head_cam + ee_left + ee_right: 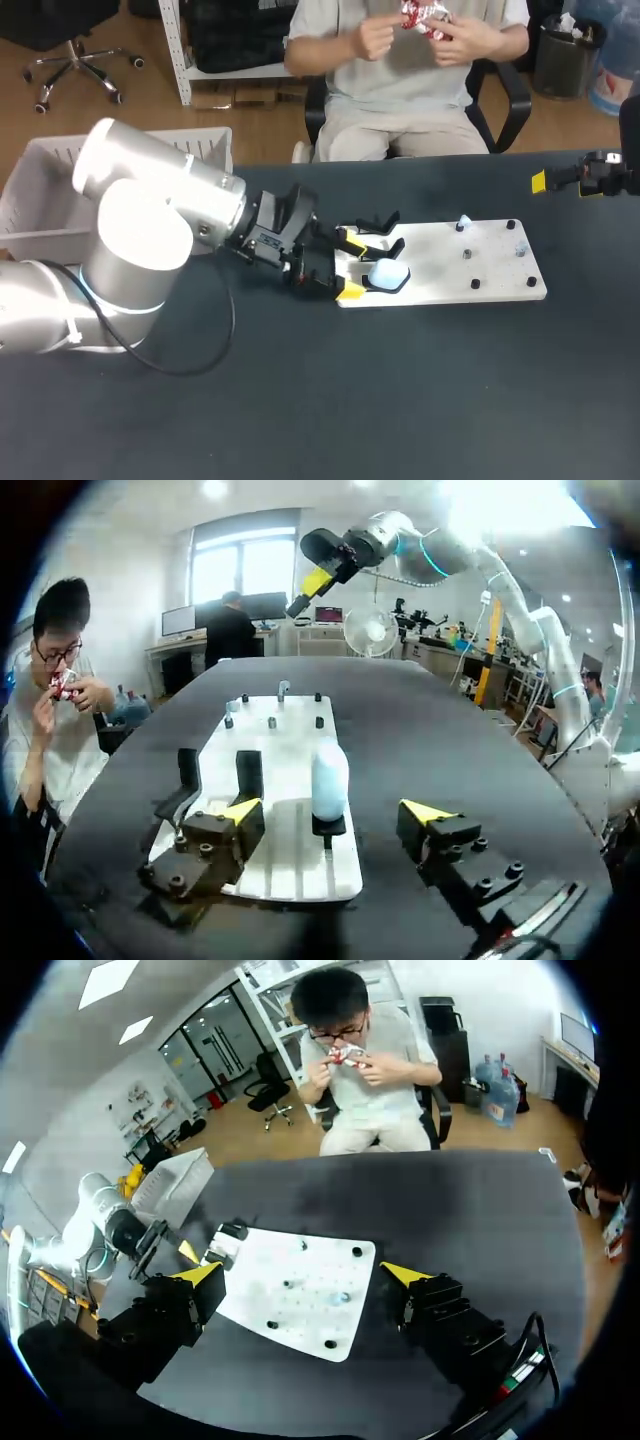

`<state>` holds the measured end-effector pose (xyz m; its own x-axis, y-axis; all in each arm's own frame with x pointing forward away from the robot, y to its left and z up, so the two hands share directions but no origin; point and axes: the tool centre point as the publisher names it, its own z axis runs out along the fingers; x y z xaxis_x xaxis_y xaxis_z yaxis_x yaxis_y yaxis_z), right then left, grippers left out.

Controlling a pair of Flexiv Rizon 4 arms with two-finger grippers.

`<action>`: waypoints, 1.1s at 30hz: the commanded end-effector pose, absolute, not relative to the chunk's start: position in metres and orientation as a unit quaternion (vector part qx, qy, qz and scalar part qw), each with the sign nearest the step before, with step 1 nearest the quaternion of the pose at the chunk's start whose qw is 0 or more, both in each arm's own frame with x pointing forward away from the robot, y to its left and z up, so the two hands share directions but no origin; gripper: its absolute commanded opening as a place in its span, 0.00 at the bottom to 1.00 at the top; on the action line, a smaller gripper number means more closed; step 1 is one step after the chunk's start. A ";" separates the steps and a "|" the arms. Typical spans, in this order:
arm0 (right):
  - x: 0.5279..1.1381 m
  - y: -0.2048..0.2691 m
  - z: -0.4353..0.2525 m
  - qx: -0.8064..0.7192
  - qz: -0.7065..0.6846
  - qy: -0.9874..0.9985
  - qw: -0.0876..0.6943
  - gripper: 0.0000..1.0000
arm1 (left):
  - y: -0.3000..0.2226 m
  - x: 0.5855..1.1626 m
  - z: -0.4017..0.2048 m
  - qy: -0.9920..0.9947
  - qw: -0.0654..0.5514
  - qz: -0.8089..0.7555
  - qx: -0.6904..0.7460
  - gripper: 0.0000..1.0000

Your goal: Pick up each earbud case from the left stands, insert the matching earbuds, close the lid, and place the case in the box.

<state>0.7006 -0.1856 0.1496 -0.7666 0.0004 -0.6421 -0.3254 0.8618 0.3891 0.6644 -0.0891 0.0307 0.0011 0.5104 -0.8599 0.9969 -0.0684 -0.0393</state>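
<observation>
First pickup in hand. Left gripper (350,264) spread, pale-blue earbud case (388,273) on stand just ahead. Next: advance, pinch squarely. Right gripper (302,1273) spread, well apart.

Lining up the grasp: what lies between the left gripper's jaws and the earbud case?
Only bare white plate, as the left wrist view shows; the left gripper is open, the earbud case upright on its stand just ahead.

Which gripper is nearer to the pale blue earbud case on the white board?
Left. The left gripper sits just before the earbud case, which stands ahead between its open fingers. The right gripper hangs far off, past the white board's other end.
</observation>
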 end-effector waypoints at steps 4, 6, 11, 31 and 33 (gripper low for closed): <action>0.701 -0.186 0.150 -0.090 0.248 0.907 0.329 1.00 | -0.095 0.665 0.025 0.598 0.331 -0.384 0.621 0.58; 0.701 -0.186 0.150 -0.090 0.248 0.907 0.329 1.00 | -0.096 0.666 0.025 0.597 0.332 -0.386 0.620 0.57; 0.701 -0.186 0.150 -0.090 0.248 0.907 0.329 1.00 | -0.101 0.667 0.025 0.593 0.330 -0.390 0.622 0.65; 0.701 -0.186 0.150 -0.090 0.248 0.907 0.329 1.00 | -0.117 0.667 0.020 0.582 0.334 -0.422 0.610 0.51; 0.701 -0.186 0.150 -0.090 0.248 0.907 0.329 1.00 | -0.119 0.668 0.019 0.581 0.335 -0.425 0.608 0.53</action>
